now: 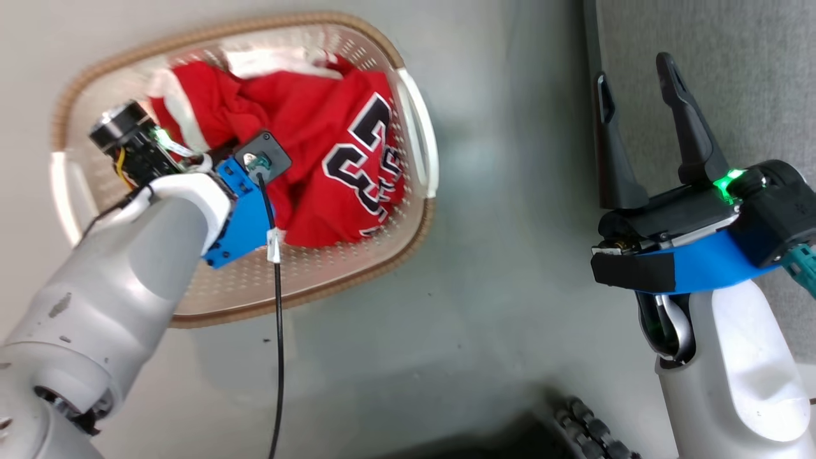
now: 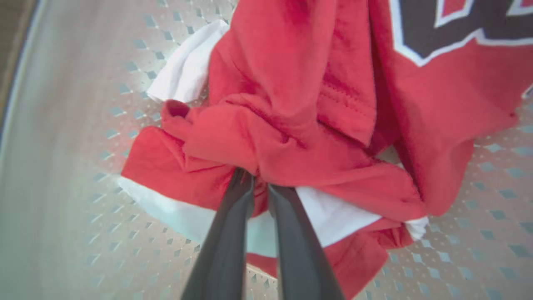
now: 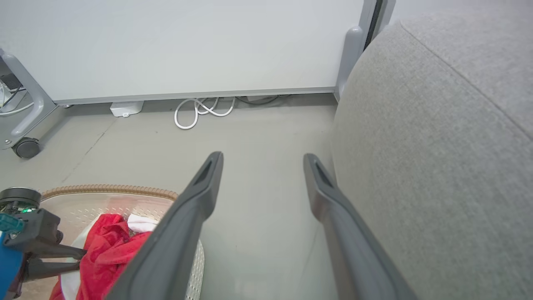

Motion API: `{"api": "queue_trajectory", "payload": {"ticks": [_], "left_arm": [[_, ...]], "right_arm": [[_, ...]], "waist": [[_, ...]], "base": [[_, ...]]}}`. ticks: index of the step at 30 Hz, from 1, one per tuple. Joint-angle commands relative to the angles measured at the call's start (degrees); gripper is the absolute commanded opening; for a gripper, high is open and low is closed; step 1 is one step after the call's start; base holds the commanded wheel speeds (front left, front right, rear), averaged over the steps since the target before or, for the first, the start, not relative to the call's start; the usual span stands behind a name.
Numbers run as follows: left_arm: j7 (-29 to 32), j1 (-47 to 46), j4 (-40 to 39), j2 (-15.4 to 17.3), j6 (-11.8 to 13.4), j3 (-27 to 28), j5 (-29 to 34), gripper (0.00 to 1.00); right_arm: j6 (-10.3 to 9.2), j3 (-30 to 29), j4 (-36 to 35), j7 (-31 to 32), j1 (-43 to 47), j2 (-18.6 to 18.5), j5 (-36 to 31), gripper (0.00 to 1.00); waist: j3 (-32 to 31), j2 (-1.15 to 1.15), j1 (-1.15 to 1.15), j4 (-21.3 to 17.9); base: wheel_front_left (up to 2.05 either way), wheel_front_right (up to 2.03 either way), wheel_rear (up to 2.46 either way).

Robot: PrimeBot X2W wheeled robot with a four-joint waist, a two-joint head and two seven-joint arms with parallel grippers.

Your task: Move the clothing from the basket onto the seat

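The cream basket point(image 1: 319, 271) stands on the floor at the upper left, and its rim point(image 3: 108, 190) also shows in the right wrist view. Inside lie the red jersey point(image 1: 357, 159) with its black "23" and the red shorts point(image 1: 191, 102) with white stripes. My left arm reaches down into the basket. My left gripper point(image 2: 263, 183) is shut on a fold of the shorts point(image 2: 200, 141), just above a white stripe. The jersey point(image 2: 437, 104) drapes beside it. My right gripper point(image 1: 632, 71) hangs open and holds nothing at the edge of the grey seat point(image 1: 752, 83).
Grey floor point(image 1: 497, 268) separates the basket from the seat point(image 3: 437, 146). A white cable coil point(image 3: 200, 112) and a caster wheel point(image 3: 27, 148) sit by the far wall. A black cable point(image 1: 278, 331) hangs from my left wrist. My dark base point(image 1: 574, 427) shows at the bottom.
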Motion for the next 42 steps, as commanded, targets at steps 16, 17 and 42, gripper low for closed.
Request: {"api": "queue_trajectory", "payload": {"ticks": [16, 17, 42], "left_arm": [[-12.2, 3.1, -0.1, -5.0, 0.2, 2.7, -9.2, 0.0], [-12.4, 3.3, -0.4, -5.2, 0.2, 3.2, -9.8, 0.0], [-13.1, 14.0, -22.1, -3.5, 2.5, 21.5, -8.9, 0.0]], "right_arm": [[0.01, -1.6, 4.3, -0.2, 3.2, -0.2, -3.0, 1.0], [0.01, -1.7, 4.7, -0.2, 3.5, -0.2, -3.1, 1.0], [0.01, -1.1, 9.6, -0.2, 13.9, -0.2, -2.0, 1.0]], "waist": [[-16.0, 0.0, 0.0, 7.6], [-17.1, 0.0, 0.0, 7.9], [-39.0, 0.0, 0.0, 9.1]], "base": [[0.0, 0.0, 0.0], [0.0, 0.0, 0.0], [0.0, 0.0, 0.0]]}}
